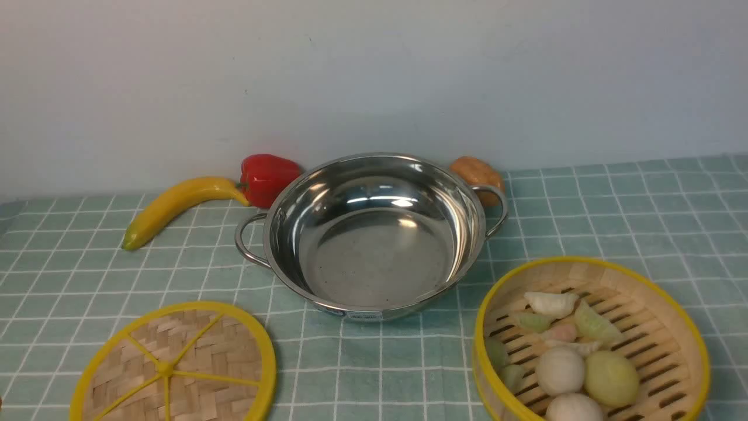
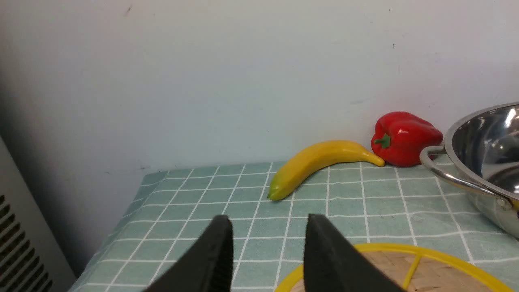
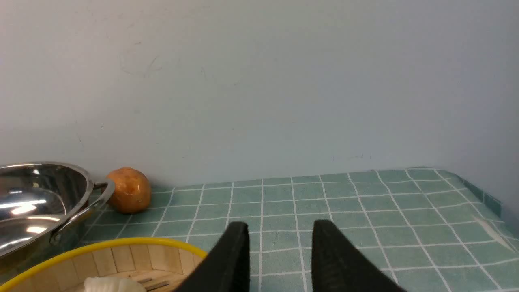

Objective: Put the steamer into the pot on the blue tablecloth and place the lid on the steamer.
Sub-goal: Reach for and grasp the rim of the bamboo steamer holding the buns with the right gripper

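Lying at the desk's near right corner, the steamer [image 1: 590,261] was found well below the right jaws; these and the left jaws were parted, empty.

Pot [image 1: 374,257]: shiny steel, wide and shallow, upright and empty, centre of the tablecloth [image 1: 613,216]. Loop handles at roughly 9 and 2 o'clock, label on the side wall at 6. Steamer [image 1: 587,270]: yellow-rimmed bamboo basket with a slatted floor, upright on the cloth at the pot's 4 o'clock, apart from it, holding buns and dumplings [image 1: 561,369]. Lid [image 1: 175,365]: woven disc with yellow spokes, flat on the cloth at the pot's 8 o'clock, apart from it. Cloth: pale teal with a white grid.
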Action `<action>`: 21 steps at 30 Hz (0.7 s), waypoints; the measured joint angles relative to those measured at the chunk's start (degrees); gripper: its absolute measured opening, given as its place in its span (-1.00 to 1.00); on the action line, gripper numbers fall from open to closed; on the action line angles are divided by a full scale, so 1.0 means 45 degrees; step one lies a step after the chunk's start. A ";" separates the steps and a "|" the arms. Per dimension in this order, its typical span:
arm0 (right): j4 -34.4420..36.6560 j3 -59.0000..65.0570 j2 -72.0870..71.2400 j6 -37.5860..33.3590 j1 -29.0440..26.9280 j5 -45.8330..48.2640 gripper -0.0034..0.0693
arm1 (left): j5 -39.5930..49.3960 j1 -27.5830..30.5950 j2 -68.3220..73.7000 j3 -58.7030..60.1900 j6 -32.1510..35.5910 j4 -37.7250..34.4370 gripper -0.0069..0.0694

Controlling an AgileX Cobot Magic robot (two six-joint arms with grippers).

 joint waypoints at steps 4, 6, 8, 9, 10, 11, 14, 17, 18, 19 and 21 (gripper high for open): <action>0.0000 0.0000 0.0000 0.0000 0.0000 0.0000 -0.25 | 0.0000 0.0000 0.0000 0.0000 0.0000 0.0000 -0.18; 0.0000 0.0000 0.0000 0.0000 0.0000 0.0000 -0.25 | 0.0000 0.0000 0.0000 0.0000 0.0000 0.0000 -0.18; 0.0000 0.0000 0.0000 0.0000 0.0000 0.0000 -0.25 | 0.0000 0.0000 0.0000 0.0000 0.0000 0.0000 -0.18; 0.0000 0.0000 0.0000 0.0000 0.0000 0.0000 -0.25 | 0.0000 0.0000 0.0000 0.0000 0.0000 0.0000 -0.18; 0.0000 0.0000 0.0000 0.0000 0.0000 0.0000 -0.25 | 0.0000 0.0000 0.0000 0.0000 0.0000 0.0000 -0.18; 0.0000 0.0000 0.0000 0.0000 0.0000 0.0000 -0.25 | 0.0000 0.0000 0.0000 0.0000 0.0000 0.0000 -0.18; 0.0000 0.0000 0.0000 0.0000 0.0000 0.0000 -0.25 | 0.0000 0.0000 0.0000 0.0000 0.0000 0.0000 -0.18; 0.0016 0.0000 0.0000 0.0000 0.0000 -0.0002 -0.25 | 0.0000 0.0000 0.0000 0.0000 0.0090 0.0000 -0.18; 0.0135 0.0000 0.0000 0.0090 0.0000 -0.0105 -0.25 | 0.0000 0.0000 0.0000 0.0000 0.0092 0.0000 -0.18; 0.0168 0.0000 0.0000 0.0120 0.0000 -0.0097 -0.25 | 0.0000 0.0000 0.0000 0.0000 0.0092 0.0000 -0.18; 0.1124 0.0000 0.0000 0.0945 0.0000 -0.0580 -0.25 | 0.0000 0.0000 0.0000 0.0000 0.0102 0.0012 -0.18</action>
